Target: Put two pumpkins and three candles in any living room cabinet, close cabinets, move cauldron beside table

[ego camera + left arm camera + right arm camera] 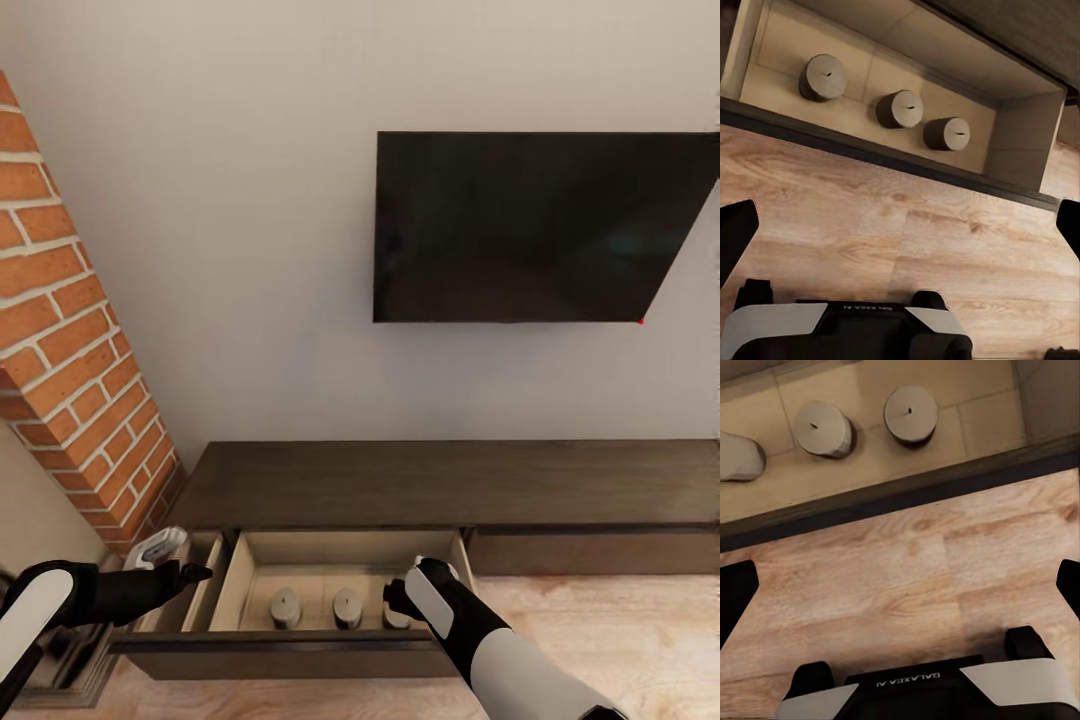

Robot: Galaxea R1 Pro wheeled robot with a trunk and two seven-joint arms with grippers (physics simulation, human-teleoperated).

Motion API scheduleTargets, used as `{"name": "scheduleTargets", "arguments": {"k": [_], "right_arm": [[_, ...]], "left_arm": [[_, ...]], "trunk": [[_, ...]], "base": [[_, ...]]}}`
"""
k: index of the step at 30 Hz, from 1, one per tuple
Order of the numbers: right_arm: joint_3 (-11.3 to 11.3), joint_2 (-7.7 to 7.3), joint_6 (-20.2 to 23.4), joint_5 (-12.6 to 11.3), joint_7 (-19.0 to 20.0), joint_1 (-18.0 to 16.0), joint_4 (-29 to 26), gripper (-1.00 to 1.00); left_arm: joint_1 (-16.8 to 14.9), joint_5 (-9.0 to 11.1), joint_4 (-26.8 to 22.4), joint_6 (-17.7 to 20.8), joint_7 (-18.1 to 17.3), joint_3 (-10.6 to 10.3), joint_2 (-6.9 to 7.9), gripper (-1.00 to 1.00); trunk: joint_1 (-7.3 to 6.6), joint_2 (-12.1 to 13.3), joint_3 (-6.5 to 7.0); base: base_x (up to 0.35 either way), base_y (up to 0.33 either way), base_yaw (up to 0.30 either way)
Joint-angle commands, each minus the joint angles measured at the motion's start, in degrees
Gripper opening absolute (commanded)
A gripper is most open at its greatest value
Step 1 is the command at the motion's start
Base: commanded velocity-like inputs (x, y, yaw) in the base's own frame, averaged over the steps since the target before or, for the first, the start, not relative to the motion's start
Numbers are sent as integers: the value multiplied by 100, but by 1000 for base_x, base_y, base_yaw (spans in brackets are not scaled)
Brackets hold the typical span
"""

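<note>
3 candles (pixel 900 109) stand upright in the open drawer (pixel 345 565) of the cabinet (pixel 440 485), axes vertical, wick dots up, in a row along the drawer's length (none touching). Left gripper (pixel 200 573) reaches in low toward the drawer's left end; right gripper (pixel 395 598) dips over its right end, by the rightmost candle. In both wrist views fingertips sit far apart, spread wide w/ nothing between, above the wood floor (pixel 907 577) in front of the drawer.

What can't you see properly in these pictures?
- Third candle: head view, mostly behind the right hand.
- Leftmost candle: right wrist view, cut off by the picture edge.
- White object beside the cabinet: head view, partly behind the left arm, too blurred to identify.
- Pumpkins, cauldron: whereabouts unknown.
</note>
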Motion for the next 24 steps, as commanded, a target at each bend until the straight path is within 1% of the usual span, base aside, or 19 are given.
{"name": "scheduleTargets", "arguments": {"k": [1, 2, 10, 23, 24], "right_arm": [[17, 0, 18, -28, -41, -4, -6, 100], [17, 0, 18, -28, -40, -4, -6, 100], [17, 0, 18, -27, -38, -4, -3, 100], [17, 0, 11, -20, -38, -4, 1, 100], [17, 0, 10, -19, -38, -4, 0, 100]], "left_arm": [[-4, 57, -5, 3, 58, -8, 6, 100], [-4, 57, -5, 3, 57, -8, 6, 100], [-4, 57, -5, 3, 55, 9, 12, 100], [-4, 65, -5, 3, 55, 17, 10, 100], [-4, 65, -5, 3, 55, 17, 11, 100]], "trunk": [[-26, 37, 12], [-48, 77, 30], [-48, 77, 30], [-48, 77, 30], [-26, 37, 12]], "base": [[-321, 0, 0], [-323, 0, 0], [-325, -41, 0], [-316, -129, 0], [-311, -143, 0]]}}
